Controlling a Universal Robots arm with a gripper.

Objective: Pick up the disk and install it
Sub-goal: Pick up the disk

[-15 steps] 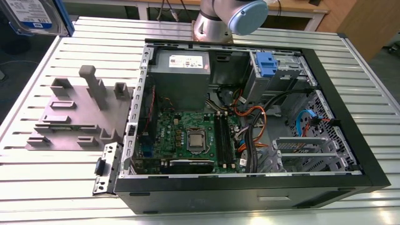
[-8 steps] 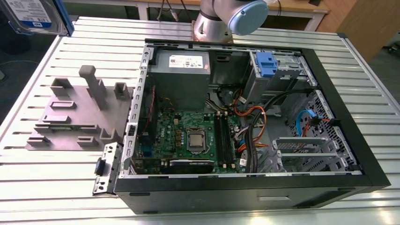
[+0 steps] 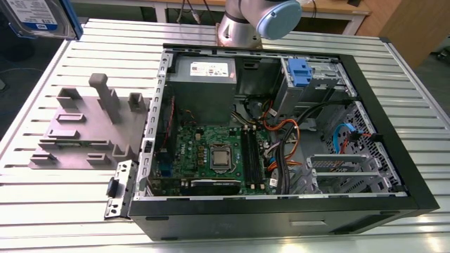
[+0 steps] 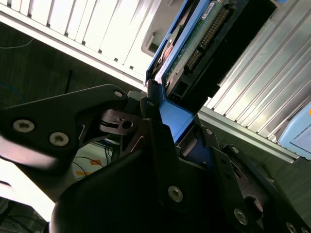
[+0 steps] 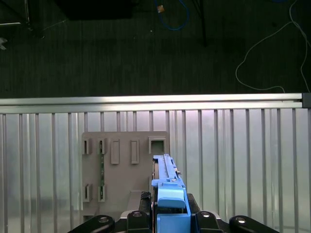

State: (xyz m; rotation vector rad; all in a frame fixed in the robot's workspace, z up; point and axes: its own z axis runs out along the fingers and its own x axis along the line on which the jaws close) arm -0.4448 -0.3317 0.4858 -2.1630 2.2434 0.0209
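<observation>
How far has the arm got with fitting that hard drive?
The pickup looks done: the tool is shut on the disk by its blue frame and holds it in the air, clear of the grey holder. Installing is left: the disk sits off to the exterior view's left of the open computer case, not inside it.

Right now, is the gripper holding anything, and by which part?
Yes. The gripper is shut on the disk, clamped on the blue bracket at one end of it, with the rest of the disk sticking out past the gripper.
</observation>
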